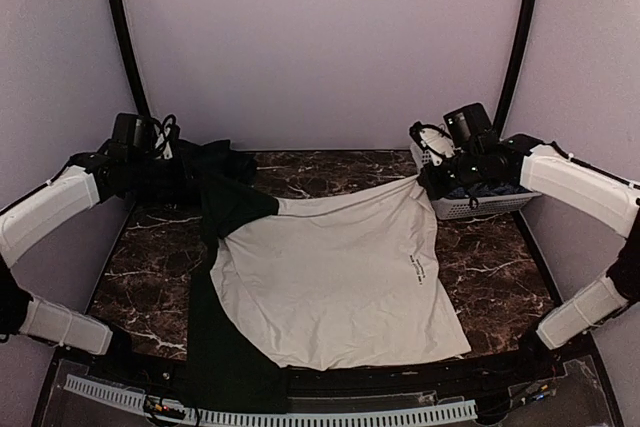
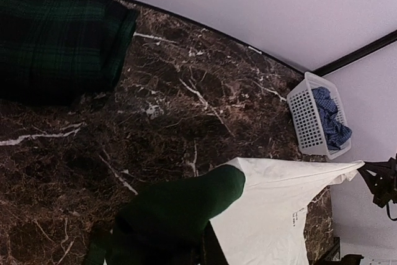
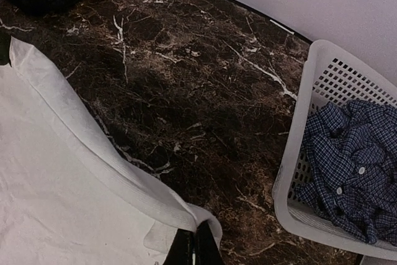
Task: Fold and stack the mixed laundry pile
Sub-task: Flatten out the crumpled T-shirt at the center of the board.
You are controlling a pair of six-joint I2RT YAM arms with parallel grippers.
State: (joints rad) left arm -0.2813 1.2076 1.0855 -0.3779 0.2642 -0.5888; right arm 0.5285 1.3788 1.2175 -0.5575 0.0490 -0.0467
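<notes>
The white garment with dark green sleeves lies spread over the table's middle, its front edge hanging off the near side. My right gripper is shut on its far right hem corner and holds it lifted. My left gripper holds the dark green sleeve at the far left; the cloth hides its fingers. The dark green plaid garment lies folded at the far left of the table. The blue-and-white check shirt is crumpled in the basket.
A white plastic lattice basket stands at the far right of the dark marble table, right beside my right gripper. It also shows in the left wrist view. Purple walls close in the back and sides.
</notes>
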